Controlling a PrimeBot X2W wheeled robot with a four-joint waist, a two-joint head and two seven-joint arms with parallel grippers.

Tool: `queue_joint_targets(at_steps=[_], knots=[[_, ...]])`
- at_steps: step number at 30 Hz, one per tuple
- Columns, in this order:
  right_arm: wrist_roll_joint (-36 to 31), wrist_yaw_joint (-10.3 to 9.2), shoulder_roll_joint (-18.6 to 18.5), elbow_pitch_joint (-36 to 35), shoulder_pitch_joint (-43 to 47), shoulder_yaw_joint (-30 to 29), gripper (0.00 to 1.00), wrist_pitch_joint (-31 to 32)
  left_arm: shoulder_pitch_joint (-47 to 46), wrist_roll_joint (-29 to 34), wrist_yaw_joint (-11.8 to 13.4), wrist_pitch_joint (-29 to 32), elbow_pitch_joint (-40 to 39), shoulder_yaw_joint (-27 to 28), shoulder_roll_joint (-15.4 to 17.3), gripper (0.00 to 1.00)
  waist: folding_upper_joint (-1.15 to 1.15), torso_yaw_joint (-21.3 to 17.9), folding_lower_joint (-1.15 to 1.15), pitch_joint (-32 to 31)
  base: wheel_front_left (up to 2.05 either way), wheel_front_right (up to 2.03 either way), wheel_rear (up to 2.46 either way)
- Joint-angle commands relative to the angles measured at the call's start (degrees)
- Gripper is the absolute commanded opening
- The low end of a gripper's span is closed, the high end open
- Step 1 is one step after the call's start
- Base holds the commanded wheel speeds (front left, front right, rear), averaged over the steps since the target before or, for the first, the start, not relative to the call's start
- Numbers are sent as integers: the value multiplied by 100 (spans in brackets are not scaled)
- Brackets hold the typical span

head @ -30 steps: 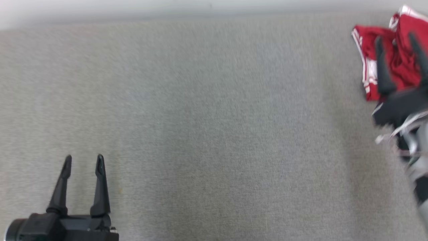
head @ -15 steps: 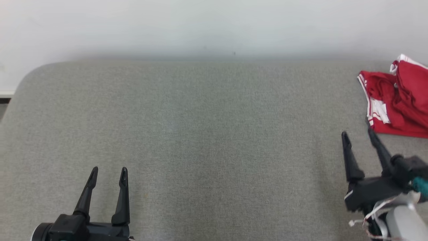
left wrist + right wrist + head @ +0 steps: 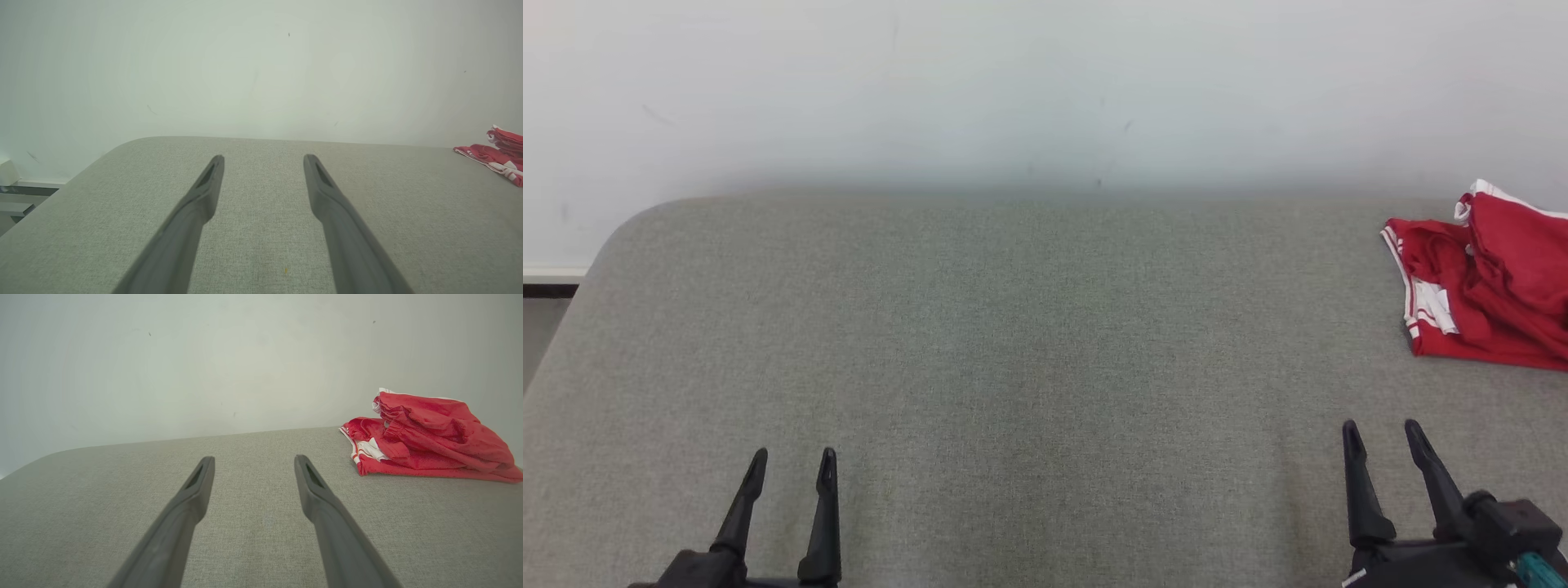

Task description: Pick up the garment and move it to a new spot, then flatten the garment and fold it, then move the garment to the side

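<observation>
The garment (image 3: 1486,286) is a red piece with white trim, lying bunched in a loose heap at the far right of the grey table (image 3: 1029,343). The right wrist view has the garment (image 3: 429,437) ahead and to the right, and in the left wrist view the garment (image 3: 498,157) sits at the far right edge. My right gripper (image 3: 1382,431) hovers open near the front right, short of the garment, with nothing between its fingers. At the front left my left gripper (image 3: 792,461) is open and holds nothing.
A pale wall (image 3: 1013,90) rises straight behind the table's back edge. The table's back left corner (image 3: 629,229) is rounded, and a strip of floor and skirting (image 3: 547,282) shows beyond it.
The head camera has tilted up, bringing the wall and the table's back edge into view. My right gripper has drawn back from over the garment toward the front edge, staying open.
</observation>
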Motion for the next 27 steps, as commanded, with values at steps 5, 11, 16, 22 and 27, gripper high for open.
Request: queue_joint_targets(at_steps=[5, 11, 16, 22, 27], knots=[[-65, -19, 179, -199, 326, -130, 100, -49, 193, 11, 14, -16, 36, 51, -28, 100, 0, -81, 1, -130, 0, 0, 0], [7, -19, 291, -296, 543, -186, 100, -89, 210, -47, 14, -16, 117, 31, -19, 100, 0, -70, 1, -179, 0, 0, 0], [-52, -19, 324, -354, 619, -120, 100, -99, 222, -18, 14, -16, 179, -12, 2, 100, 0, -51, 1, -169, 0, 0, 0], [-90, -19, 302, -395, 583, -44, 100, -107, 211, -11, 14, -16, 236, -39, 9, 100, 0, -23, 1, -161, 0, 0, 0], [-80, -19, 308, -381, 586, -41, 100, -112, 199, -76, 14, -16, 256, -73, 18, 100, 0, 5, 1, -155, 0, 0, 0]])
